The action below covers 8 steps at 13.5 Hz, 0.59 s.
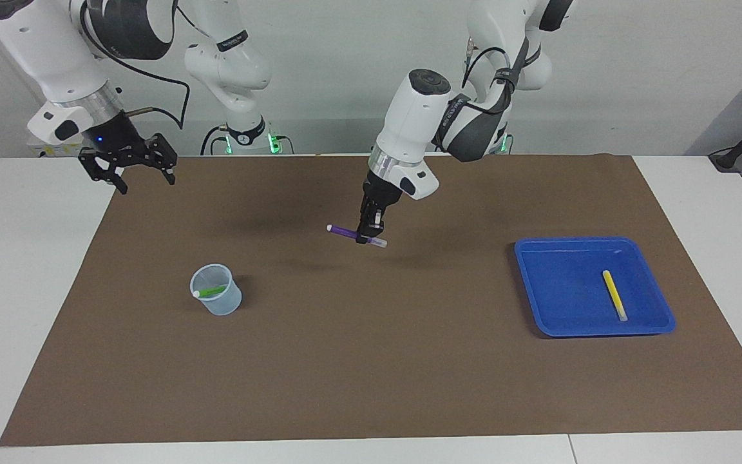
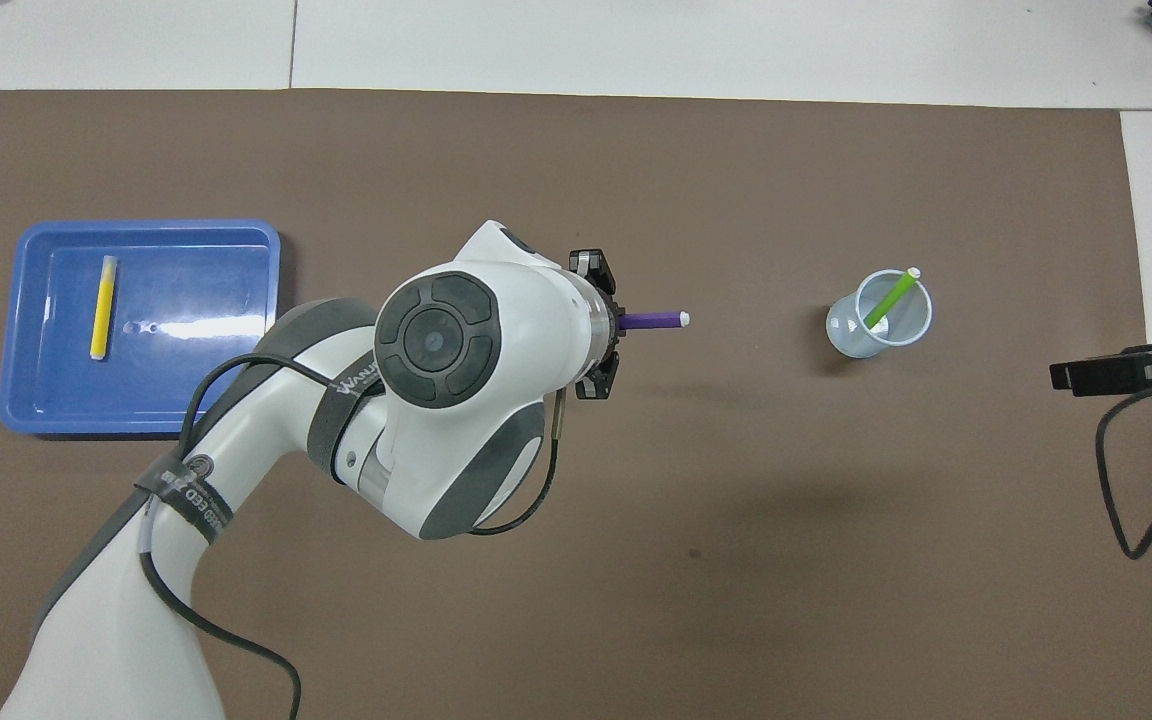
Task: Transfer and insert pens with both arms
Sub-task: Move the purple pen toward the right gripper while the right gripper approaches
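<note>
Waiting above the brown mat's (image 1: 371, 361) edge at its own end, the right gripper (image 1: 127, 173) hangs with jaws spread wide, empty. A clear cup (image 1: 217, 298) holds the green pen (image 1: 211, 291). Over the mat's middle, the left gripper (image 1: 366, 233) is clamped on the level purple pen (image 1: 344, 232). The yellow pen (image 1: 614, 295) lies in the blue tray (image 1: 538, 303).

glossy plastic tray (image 1: 661, 320), matt mat (image 1: 371, 361) – smooth
</note>
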Tool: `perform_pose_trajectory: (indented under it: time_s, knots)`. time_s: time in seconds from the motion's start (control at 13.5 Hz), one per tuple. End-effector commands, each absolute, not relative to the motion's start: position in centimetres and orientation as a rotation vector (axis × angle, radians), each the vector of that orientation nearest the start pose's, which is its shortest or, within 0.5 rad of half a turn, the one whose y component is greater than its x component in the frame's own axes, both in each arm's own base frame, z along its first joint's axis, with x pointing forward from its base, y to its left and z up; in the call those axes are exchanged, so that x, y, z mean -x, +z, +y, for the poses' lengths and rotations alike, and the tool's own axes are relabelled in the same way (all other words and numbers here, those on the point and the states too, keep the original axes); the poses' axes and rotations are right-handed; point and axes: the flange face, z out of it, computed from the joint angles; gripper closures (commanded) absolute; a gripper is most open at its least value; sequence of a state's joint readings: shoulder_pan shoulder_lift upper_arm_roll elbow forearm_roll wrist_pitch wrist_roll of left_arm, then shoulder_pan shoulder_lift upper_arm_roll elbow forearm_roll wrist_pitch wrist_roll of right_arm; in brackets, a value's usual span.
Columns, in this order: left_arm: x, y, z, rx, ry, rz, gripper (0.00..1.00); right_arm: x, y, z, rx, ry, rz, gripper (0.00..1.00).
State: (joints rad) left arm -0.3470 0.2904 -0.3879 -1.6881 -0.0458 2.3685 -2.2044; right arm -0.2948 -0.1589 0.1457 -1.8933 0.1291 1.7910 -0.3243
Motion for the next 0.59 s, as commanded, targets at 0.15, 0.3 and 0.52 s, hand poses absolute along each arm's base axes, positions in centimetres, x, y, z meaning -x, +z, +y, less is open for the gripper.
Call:
perform_pose_trajectory:
  time_s: [0.15, 0.3, 0.52]
  knots:
    - [-51.72, 48.31, -43.51, 2.52, 0.208, -2.581, 1.0, -50.68, 57.61, -6.39, 3.072, -0.094, -0.195, 0.0]
    - [-51.8, 48.48, -43.54, 2.499, 0.215, -2.618, 1.0, -50.66, 57.61, -6.47, 3.072, -0.094, -0.193, 0.0]
    - [-51.81, 48.52, -43.65, 2.5, 0.218, -2.63, 1.0, -50.56, 57.45, -6.55, 3.073, -0.087, -0.193, 0.0]
